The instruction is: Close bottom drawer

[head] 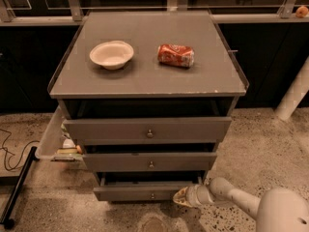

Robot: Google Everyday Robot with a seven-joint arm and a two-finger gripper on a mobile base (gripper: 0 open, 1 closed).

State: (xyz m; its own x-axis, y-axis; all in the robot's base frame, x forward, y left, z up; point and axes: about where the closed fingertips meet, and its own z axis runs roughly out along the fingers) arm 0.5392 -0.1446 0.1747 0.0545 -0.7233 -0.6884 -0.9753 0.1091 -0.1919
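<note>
The bottom drawer (140,193) is the lowest of three in the grey cabinet (145,81). Its flat grey front with a small round knob (152,195) stands out from the cabinet, with a dark opening above it. My gripper (180,197) is at the end of a white arm that reaches in from the lower right. It sits against the right end of the bottom drawer's front, close to the floor.
A white bowl (111,54) and a red can (175,55) lying on its side rest on the cabinet top. The top drawer (147,128) and middle drawer (149,161) also stand out. A clear side bin (57,139) hangs at the left. A black cable (12,151) lies on the floor.
</note>
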